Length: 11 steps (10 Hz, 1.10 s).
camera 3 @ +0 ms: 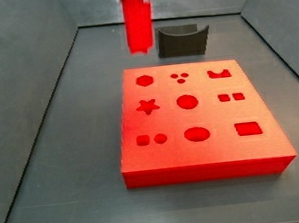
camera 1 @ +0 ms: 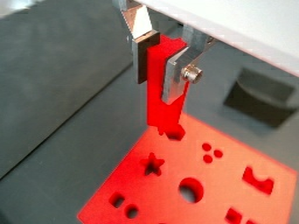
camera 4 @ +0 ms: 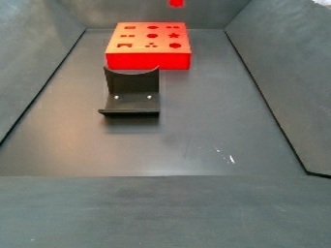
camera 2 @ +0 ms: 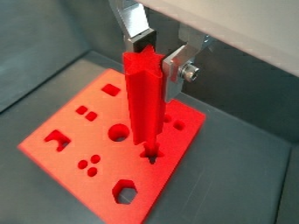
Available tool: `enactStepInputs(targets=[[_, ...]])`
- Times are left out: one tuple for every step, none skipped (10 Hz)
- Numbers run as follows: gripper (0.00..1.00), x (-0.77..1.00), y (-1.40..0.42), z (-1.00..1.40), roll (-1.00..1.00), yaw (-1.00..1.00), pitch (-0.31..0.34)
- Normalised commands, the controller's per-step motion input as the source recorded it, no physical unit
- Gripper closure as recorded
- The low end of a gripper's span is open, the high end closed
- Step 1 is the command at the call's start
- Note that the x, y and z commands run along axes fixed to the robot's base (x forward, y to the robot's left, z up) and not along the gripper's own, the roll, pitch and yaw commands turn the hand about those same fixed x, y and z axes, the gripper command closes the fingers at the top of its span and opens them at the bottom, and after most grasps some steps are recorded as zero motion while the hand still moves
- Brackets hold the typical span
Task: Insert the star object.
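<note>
Gripping the star object near its upper end, the 2 fingers of the gripper hold it upright above the red block. Judging by both wrist views, this is the carry-and-align step. Next, its lower tip must be centred over the star hole, turned to match, then lowered straight.
</note>
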Motion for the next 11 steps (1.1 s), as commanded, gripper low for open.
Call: enactStepInputs(targets=[[1.00, 0.23, -0.14, -0.67, 0.06, -0.80, -0.146], [1.00, 0.27, -0.14, -0.66, 0.07, -0.77, -0.134], [1.00, 0.29, -0.22, -0.58, 0.18, -0.75, -0.066], [1.00, 0.14, -0.15, -0.46, 0.23, -0.82, -0.020], [1.00, 0.00, -0.11, -0.18, 0.18, -0.69, 0.000], [1.00, -0.03, 0.00, -0.03, 0.07, -0.35, 0.001], [1.00, -0.05, -0.07, -0.05, 0.08, -0.27, 0.031], [1.00, -0.04, -0.09, -0.13, 0.04, -0.31, 0.031], [1.00, -0.06, -0.05, -0.15, 0.04, -0.37, 0.033], [1.00, -0.09, -0.05, -0.13, 0.08, -0.36, 0.050], [1.00, -0.06, -0.01, -0.07, 0.07, -0.21, 0.049]])
